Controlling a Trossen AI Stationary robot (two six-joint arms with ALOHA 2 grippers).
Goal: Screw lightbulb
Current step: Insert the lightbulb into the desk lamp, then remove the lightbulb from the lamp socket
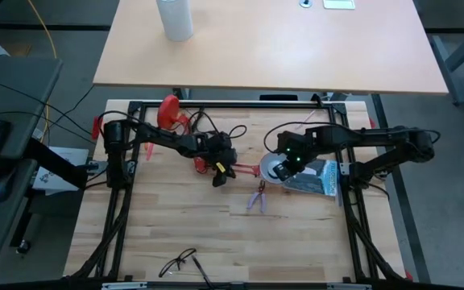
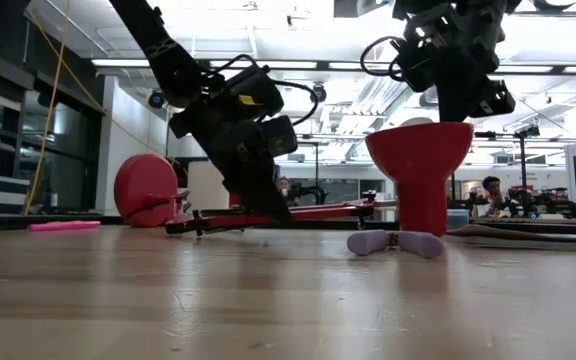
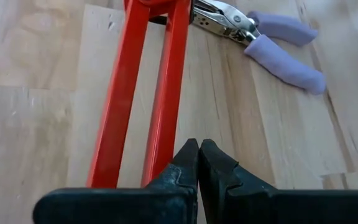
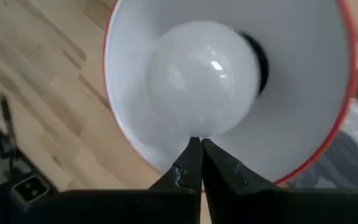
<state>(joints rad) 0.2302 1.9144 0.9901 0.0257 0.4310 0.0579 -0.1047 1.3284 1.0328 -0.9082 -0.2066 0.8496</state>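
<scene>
The red lamp (image 1: 276, 171) lies w/ its arm flat on the wooden table (image 1: 216, 234) and its cone shade (image 2: 420, 150) turned mouth-up, which looks deliberate: an upward-facing socket lets a bulb go in from above w/o having to be held against gravity. The lightbulb (image 4: 202, 78) already sits inside that shade, globe up, centred in the white lining; its screw base is hidden, so how far it's threaded can't be told. Left gripper (image 3: 198, 163) is down low by the lamp's two red arm bars (image 3: 143, 93), fingers fully closed tip to tip and nothing between them; prob. it's there to pin or steady the arm so the lamp won't spin while the bulb gets twisted (judgement only — whether it actually presses on the bars isn't clear). Right gripper (image 4: 196, 155) hangs straight over the shade mouth, pointing down at the bulb, fingers also pressed fully together, empty, tips right at the globe's edge in its wrist view but contact not certain. Purple-handled pliers (image 1: 256, 200) lie on the table just beside the shade, unused. Task appears at the seating/twisting stage, w/ the bulb in place and no grip on it right now.
</scene>
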